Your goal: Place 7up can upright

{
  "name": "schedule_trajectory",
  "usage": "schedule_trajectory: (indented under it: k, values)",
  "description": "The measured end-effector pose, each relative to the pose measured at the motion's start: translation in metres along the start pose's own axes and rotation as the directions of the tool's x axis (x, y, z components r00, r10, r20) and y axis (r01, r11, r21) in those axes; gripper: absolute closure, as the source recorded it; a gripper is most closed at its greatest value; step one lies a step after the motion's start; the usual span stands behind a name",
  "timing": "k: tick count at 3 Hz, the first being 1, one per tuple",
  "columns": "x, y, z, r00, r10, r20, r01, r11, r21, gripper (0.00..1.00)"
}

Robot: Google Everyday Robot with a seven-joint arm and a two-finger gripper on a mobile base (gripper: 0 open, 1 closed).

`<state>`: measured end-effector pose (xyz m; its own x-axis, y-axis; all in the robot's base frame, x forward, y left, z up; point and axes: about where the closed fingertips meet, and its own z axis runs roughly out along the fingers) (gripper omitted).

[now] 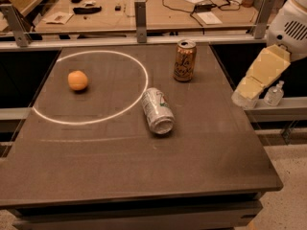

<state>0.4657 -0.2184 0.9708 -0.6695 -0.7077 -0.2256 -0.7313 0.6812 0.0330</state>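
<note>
The 7up can [157,110] is silver-white with green lettering. It lies on its side near the middle of the dark table [144,176], its bottom end pointing toward the front edge, just outside the white chalk circle [91,87]. My gripper [244,97] hangs at the end of the cream arm beyond the table's right edge. It is above the edge rail, well to the right of the can and apart from it. It holds nothing that I can see.
An orange-gold can [184,60] stands upright behind the 7up can. An orange [77,80] sits inside the circle at the left. A small clear bottle [274,94] stands on the right rail beside my gripper. A cluttered workbench [144,8] runs behind the table.
</note>
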Motion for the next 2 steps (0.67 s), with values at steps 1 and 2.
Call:
schedule_trajectory:
  k: [1,2]
  values:
    - [0.0032,0.0025,-0.0009,0.983,0.183,-0.013,-0.182,0.9829,0.027,0.0]
    - [0.0044,0.0108,-0.0007,0.957,0.289,0.007,-0.289,0.9554,0.06,0.0]
